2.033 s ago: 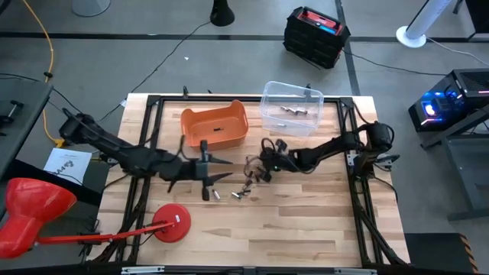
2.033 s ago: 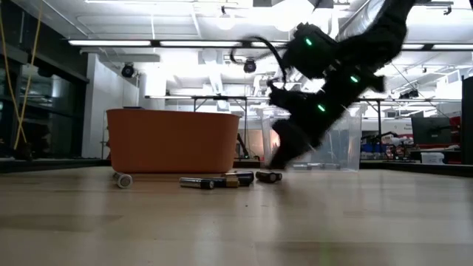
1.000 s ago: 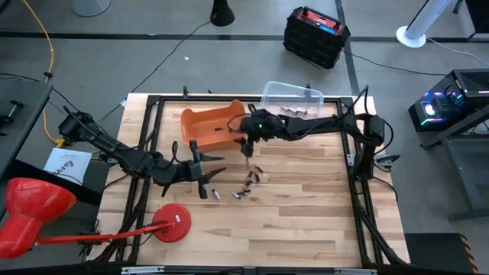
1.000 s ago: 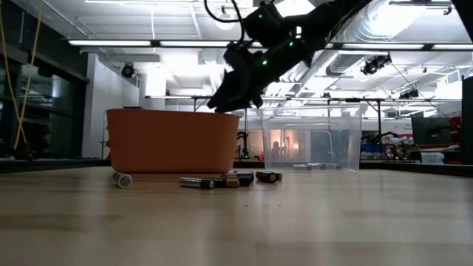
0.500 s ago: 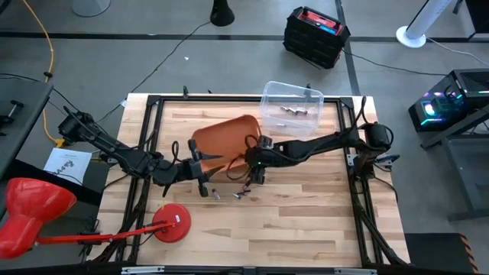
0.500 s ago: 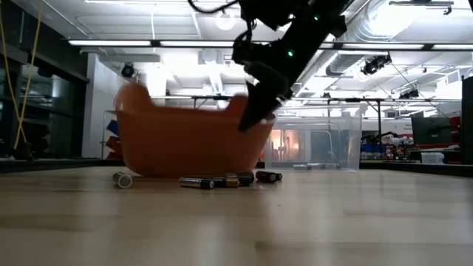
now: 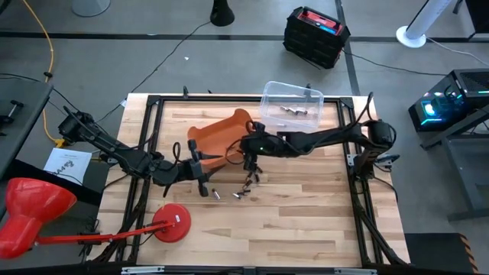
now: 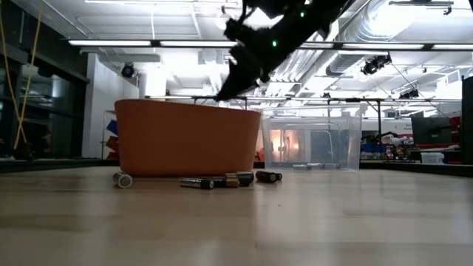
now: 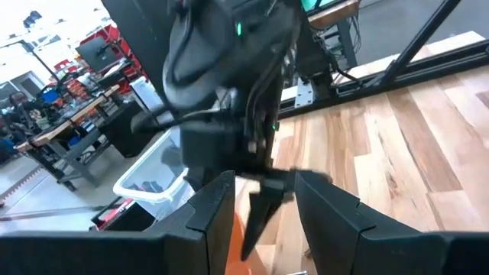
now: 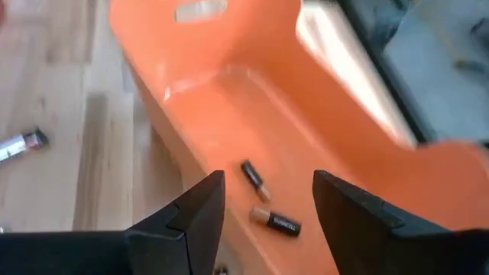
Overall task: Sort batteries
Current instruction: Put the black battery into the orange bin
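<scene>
Batteries (image 10: 273, 220) in orange bin (image 10: 229, 84): two, lying flat, axes angled apart.

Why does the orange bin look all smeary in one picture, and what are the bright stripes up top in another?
Right wrist view: the orange bin is streaked with motion blur, though two batteries inside show. Low view: the stripes are ceiling lights, leaving the right tool a dark shape.

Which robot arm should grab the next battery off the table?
Probably the right. Its open claw hangs at the orange bin's near edge, just above the loose batteries on the wood. The left claw sits farther to the side, closest only to one stray battery.
</scene>
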Available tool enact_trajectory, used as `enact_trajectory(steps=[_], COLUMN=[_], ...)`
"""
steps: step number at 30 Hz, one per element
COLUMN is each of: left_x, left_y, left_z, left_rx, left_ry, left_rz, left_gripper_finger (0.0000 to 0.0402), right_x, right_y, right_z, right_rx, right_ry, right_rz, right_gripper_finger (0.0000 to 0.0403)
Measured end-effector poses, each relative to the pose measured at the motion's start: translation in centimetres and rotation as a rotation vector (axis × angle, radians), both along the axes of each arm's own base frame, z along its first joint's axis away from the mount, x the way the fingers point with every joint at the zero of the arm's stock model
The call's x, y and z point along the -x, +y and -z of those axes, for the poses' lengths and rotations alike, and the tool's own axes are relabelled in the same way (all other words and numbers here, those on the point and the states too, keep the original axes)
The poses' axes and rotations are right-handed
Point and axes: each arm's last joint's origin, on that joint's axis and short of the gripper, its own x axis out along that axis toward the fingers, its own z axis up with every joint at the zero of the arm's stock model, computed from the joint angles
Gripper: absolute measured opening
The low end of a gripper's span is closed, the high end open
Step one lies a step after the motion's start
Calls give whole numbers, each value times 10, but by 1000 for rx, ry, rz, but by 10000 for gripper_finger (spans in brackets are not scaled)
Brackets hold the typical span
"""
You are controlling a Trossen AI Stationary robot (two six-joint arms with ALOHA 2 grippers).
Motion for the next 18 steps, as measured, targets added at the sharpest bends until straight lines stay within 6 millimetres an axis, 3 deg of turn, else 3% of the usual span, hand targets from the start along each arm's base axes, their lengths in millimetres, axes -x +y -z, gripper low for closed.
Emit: enact_trajectory(steps=[5,9,13,18], left_x=[1,1,2,2], left_y=[1,2,2,2], left_z=[2,3,3,3], left_rx=[-14,-17,-10,-6], left_ry=[11,20,20,18], left_rz=[-44,-60,-68,-68], left_gripper_finger=[131,131,131,131], right_x=[9,20,32,55], right_y=[18,38,58,66], right_z=[-19,-20,-3,46], right_rx=[49,18,-25,-98], right_ry=[-11,55,154,193], right_rz=[-35,-50,-35,20], right_gripper_finger=[194,194,194,194])
